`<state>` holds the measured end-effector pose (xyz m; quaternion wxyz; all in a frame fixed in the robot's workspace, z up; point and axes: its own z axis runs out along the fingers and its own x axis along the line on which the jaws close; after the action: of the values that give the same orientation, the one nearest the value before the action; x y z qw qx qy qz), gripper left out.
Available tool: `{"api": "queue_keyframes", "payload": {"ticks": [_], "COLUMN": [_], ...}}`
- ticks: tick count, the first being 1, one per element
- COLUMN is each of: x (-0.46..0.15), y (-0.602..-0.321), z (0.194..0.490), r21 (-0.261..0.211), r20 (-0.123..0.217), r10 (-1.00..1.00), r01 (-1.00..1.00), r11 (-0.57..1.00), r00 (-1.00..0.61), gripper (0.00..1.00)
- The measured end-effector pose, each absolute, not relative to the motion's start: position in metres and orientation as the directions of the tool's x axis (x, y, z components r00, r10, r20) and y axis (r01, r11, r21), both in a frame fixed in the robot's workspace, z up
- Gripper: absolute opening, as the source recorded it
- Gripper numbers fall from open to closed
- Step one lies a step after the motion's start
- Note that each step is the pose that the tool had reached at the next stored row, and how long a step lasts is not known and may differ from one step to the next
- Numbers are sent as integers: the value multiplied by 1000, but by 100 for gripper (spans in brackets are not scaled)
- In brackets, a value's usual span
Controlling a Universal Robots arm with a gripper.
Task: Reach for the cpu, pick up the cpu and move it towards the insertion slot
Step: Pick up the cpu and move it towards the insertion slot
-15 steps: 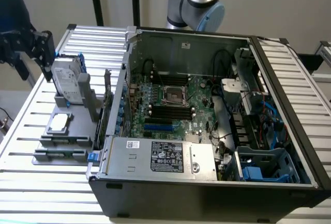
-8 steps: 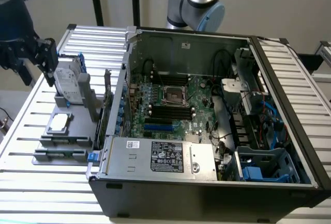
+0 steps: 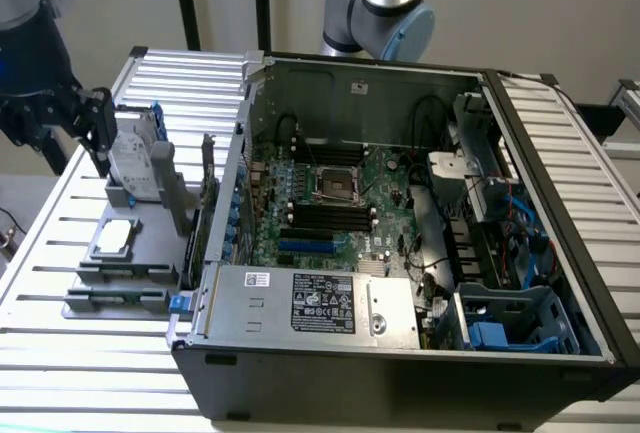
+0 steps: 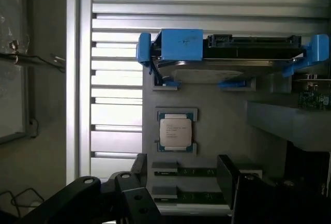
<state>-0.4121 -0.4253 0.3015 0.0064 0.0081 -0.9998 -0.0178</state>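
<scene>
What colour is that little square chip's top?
Silver-grey; the cpu shows best in the wrist view.

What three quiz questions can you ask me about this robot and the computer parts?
1. True or false: the small flat square silver-topped cpu lies on the flat grey tray.
2. Which thing stands beside it on that tray? A: a silver rectangular hard drive with a blue bracket. B: a red cup. C: a banana.
3. Fill in: the black gripper is open and holds ____.

Key: 1 true. 2 A. 3 nothing.
</scene>
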Motion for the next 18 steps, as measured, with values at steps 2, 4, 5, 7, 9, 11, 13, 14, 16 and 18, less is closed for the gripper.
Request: {"api": "queue_keyframes", "payload": {"ticks": [2, 4, 5, 7, 9, 11, 13, 14, 16, 18], "x": [-412, -412, -412, -412, -412, -412, -412, -412, -412, -412], "y": [-425, -425, -425, -425, -425, -425, -425, -425, -425, -425], "z": [298, 294, 292, 289, 285, 282, 278, 276, 272, 269], "r21": [36, 36, 36, 36, 36, 36, 36, 36, 36, 36], "r20": [13, 13, 13, 13, 13, 13, 13, 13, 13, 13], "r10": [-16, -15, -14, -13, -12, -10, -10, -10, -9, -9], "r01": [-15, -14, -13, -12, -11, -10, -9, -9, -9, -9], "r11": [999, 999, 999, 999, 999, 999, 999, 999, 999, 999], "r00": [-1000, -1000, -1000, -1000, -1000, -1000, -1000, -1000, -1000, -1000], "gripper": [65, 65, 65, 65, 65, 65, 65, 65, 65, 65]}}
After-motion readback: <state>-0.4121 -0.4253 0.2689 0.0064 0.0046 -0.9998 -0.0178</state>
